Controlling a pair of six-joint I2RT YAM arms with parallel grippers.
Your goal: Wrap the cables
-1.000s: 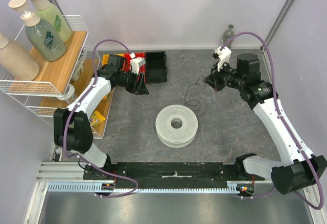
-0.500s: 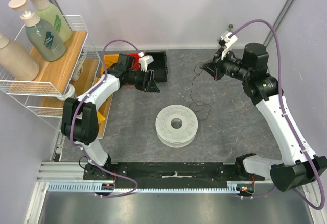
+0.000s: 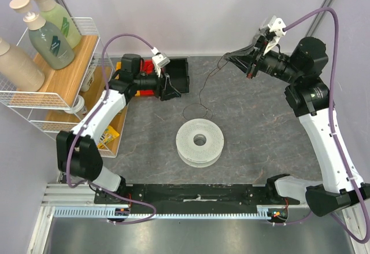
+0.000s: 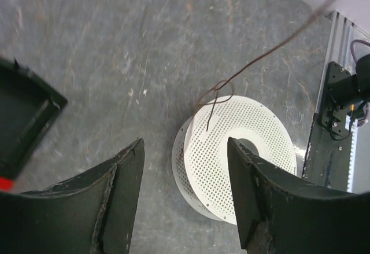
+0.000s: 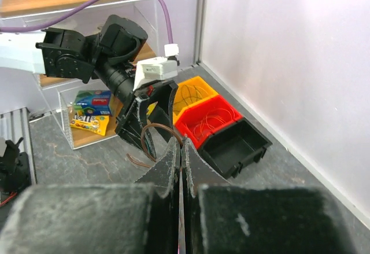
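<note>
Overhead, cable: the thin black cable [image 3: 201, 95] drops from the tip of the right gripper [image 3: 231, 58], held high near the back wall. It ends in a small loop at the far rim of the white spool [image 3: 199, 141].
Overhead, right gripper: pinched tight with the cable hanging from its tip, so I take it to be holding the cable's end.
Overhead, left gripper: the left gripper [image 3: 171, 87] hovers beside the black bin [image 3: 180, 73], aimed toward the cable and not touching it.
Left wrist, jaws: the fingers [image 4: 124, 196] are spread with nothing between them. The spool [image 4: 243, 161] and the grey table [image 4: 115, 45] lie below.
Left wrist, cable: the cable [image 4: 260, 57] slants up to the top right, and its curl sits over the spool's rim.
Right wrist, grip: the fingers [image 5: 167, 167] are pressed together. A brownish curl of cable [image 5: 156, 129] shows just past the tips, though I can't see where it enters the pinch.
Right wrist, beyond: the other arm faces this way, in front of the yellow bin [image 5: 193, 96] and the red bin [image 5: 209, 118].
Step in hand: to my eye, stretching the cable out before winding; no turns lie around the spool yet.
Next move: probably the open left gripper needs to catch the cable lower down, which takes careful aim on so fine a strand.
</note>
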